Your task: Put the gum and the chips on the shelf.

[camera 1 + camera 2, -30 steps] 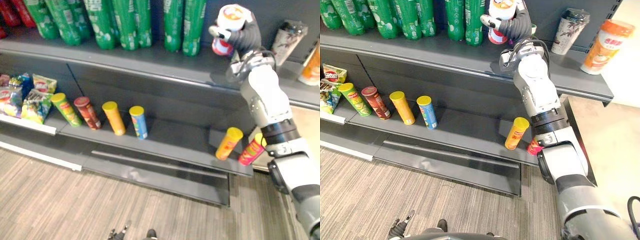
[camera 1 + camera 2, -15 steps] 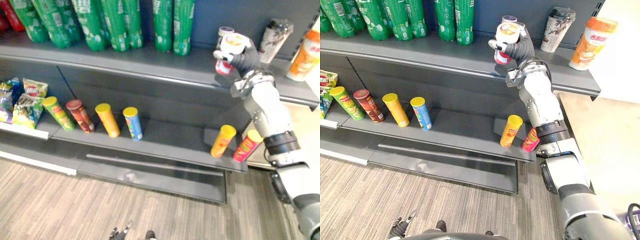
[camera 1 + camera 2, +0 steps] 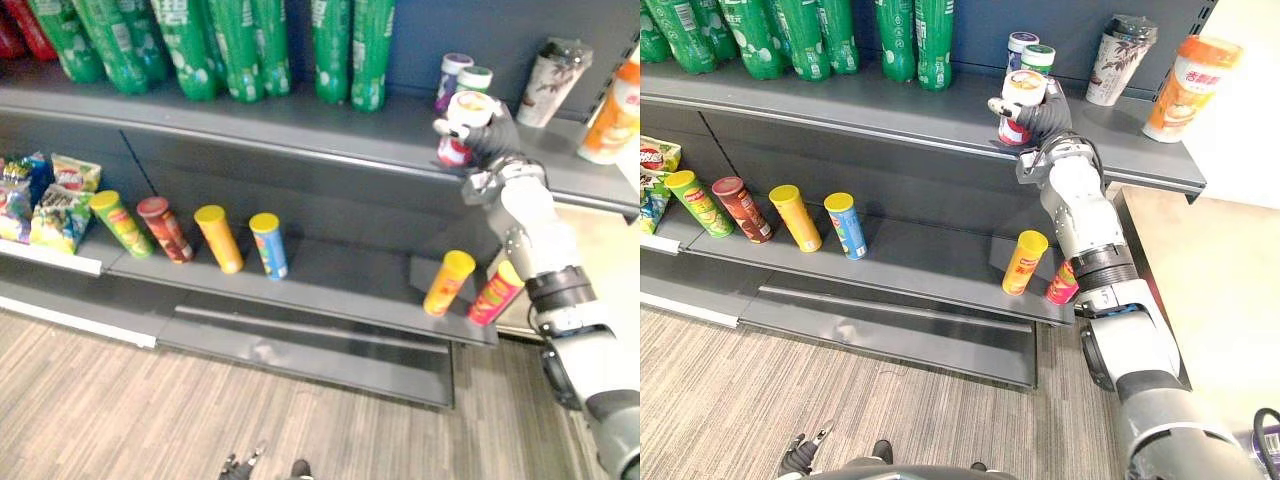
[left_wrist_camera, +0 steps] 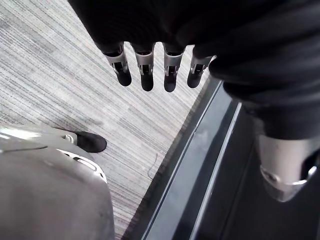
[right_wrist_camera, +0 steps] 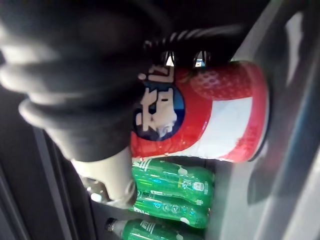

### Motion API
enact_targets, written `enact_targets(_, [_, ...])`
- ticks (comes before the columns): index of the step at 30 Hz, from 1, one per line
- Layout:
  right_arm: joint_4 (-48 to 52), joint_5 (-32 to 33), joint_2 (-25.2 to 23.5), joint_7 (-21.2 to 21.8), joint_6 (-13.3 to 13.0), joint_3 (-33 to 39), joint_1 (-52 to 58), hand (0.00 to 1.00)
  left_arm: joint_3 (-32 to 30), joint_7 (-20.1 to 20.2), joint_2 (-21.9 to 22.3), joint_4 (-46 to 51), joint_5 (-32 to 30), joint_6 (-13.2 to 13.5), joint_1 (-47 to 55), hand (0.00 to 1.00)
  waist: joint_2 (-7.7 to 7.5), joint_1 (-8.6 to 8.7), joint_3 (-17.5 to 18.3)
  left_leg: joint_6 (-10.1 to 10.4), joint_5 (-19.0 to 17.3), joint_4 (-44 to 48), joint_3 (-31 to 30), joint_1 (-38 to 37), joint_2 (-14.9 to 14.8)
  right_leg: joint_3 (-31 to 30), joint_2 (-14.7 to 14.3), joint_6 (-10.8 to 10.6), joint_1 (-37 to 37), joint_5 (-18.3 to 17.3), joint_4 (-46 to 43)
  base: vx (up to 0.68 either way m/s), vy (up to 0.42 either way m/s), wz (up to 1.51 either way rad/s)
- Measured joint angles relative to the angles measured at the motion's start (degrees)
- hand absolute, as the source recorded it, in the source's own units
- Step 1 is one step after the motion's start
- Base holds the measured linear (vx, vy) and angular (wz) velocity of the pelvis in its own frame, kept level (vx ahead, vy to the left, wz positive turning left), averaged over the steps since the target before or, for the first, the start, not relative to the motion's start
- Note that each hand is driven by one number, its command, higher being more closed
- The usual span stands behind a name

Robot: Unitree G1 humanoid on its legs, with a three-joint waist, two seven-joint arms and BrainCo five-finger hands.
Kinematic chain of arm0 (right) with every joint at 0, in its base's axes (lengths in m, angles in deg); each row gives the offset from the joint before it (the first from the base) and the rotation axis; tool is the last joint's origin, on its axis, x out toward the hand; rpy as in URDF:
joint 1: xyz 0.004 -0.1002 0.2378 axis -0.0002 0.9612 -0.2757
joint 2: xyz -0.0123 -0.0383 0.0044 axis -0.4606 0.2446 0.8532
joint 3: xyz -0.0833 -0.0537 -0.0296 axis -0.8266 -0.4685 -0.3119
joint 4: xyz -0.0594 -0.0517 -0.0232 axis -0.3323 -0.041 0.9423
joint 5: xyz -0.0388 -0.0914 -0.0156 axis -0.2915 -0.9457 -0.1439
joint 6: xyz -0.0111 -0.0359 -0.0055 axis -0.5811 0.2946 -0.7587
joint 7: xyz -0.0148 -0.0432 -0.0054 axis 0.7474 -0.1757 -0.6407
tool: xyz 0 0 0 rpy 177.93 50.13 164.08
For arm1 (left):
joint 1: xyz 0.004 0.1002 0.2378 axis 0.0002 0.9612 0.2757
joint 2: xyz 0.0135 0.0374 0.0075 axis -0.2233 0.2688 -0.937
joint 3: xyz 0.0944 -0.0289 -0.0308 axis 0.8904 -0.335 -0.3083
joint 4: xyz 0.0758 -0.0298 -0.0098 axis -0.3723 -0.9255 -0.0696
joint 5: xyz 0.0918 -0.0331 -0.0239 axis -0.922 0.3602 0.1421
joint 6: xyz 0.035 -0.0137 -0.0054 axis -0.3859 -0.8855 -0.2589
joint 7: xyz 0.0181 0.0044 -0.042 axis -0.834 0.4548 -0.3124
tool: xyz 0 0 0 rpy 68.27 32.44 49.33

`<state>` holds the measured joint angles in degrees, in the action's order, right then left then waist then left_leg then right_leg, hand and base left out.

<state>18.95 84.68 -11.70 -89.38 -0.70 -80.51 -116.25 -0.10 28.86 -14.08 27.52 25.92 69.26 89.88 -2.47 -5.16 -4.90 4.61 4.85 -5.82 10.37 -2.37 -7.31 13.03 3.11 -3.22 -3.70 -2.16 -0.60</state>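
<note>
Now grips the gum tub (image 3: 1018, 106) in the right hand (image 3: 1048, 116), fingers curled round its middle, base touching or just off the upper shelf (image 3: 950, 115) beneath the palm; probably light, rigid, slick-walled; best held mid-body, upright; leaves the left hand (image 4: 146, 75) slack, empty.

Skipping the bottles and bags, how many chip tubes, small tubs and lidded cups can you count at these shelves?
Chip tubes: 6, all on the lower shelf
Small tubs: 3, counting the red tub held in the right hand
Lidded cups: 2
Total: 11
</note>
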Motion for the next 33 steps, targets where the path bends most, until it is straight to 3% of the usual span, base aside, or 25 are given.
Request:
enact_targets(8, [-2.3, 0.0, 0.0, -0.4, -1.5, 0.0, -0.3, 1.00, 0.0, 0.1, 0.0, 0.0, 0.0, -0.5, -0.2, 0.00, 0.02, -0.35, 0.0, 0.0, 0.3, 0.0, -0.4, 0.3, 0.0, 0.5, 0.0, 0.0, 0.2, 0.0, -0.3, 0.00, 0.001, 0.03])
enact_targets(29, [-2.6, 0.0, -1.6, -0.8, -1.4, -0.2, -0.3, 1.00, 1.1, 0.1, -0.4, 0.0, 0.0, -0.5, -0.1, 0.00, 0.13, -0.39, -0.2, 0.0, 0.5, 0.0, -1.7, 0.3, 0.1, 2.0, 0.3, 0.1, -0.4, -0.1, -0.7, 0.00, 0.000, 0.03])
enact_targets(33, [-5.2, 0.0, -1.7, -2.2, -1.9, -0.2, -1.3, 1.00, 1.1, 0.1, -0.4, 0.0, 0.0, -0.5, -0.1, 0.00, 0.25, -1.49, -0.5, 0.3, 0.5, 0.0, -2.3, 0.4, 0.1, 2.6, 0.3, -0.1, -0.6, -0.5, -0.8, 0.00, 0.001, 0.10])
